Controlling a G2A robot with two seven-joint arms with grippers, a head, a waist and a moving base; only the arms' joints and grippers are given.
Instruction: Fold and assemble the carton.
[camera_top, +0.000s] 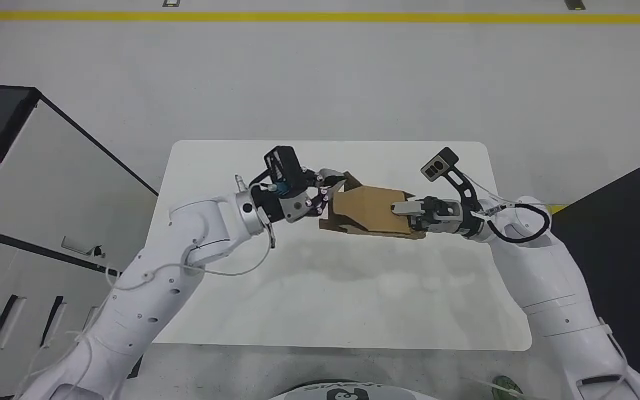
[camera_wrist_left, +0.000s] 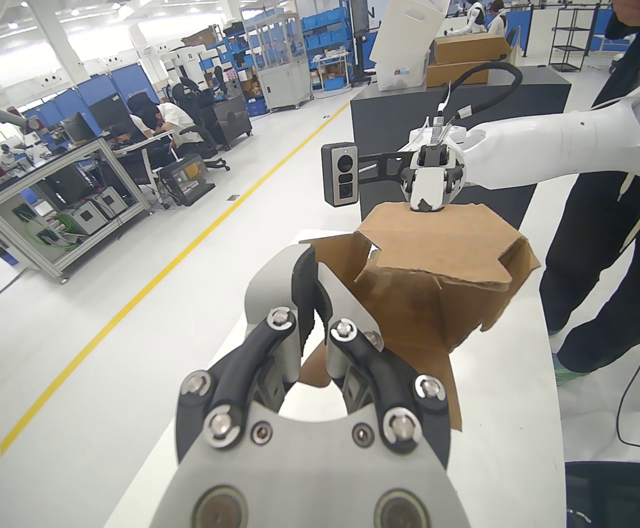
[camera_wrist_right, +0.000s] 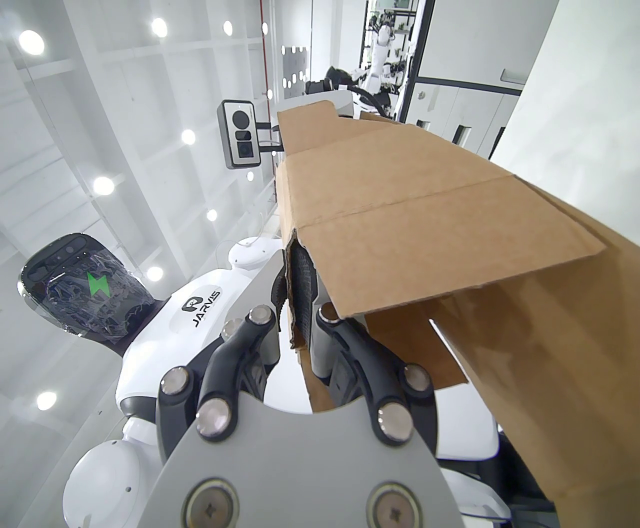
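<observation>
**Item 1: carton** (camera_top: 370, 210)
- Material: brown corrugated board, partly erected.
- Location: held in the air above the middle of the white table (camera_top: 400, 300), lengthwise between the 2 grippers.
- Condition: the end toward the left arm is open and its flaps splay outward. The top panel is creased and dips inward along a jagged edge (seen from the left wrist).

**Item 2: right gripper** (camera_top: 400, 209)
- Location: at the carton's right end.
- State: clenched on the carton. The right wrist view shows a cardboard edge sandwiched between the 2 pads, with the box body running away from them.

**Item 3: left gripper** (camera_wrist_left: 317, 295)
- Location: at the carton's open left end, just beside an upright flap.
- State: its fingers (camera_wrist_left: 345, 305) are drawn together with almost no gap. I cannot tell whether any cardboard is caught between them. More brown board shows beneath the finger links.
</observation>
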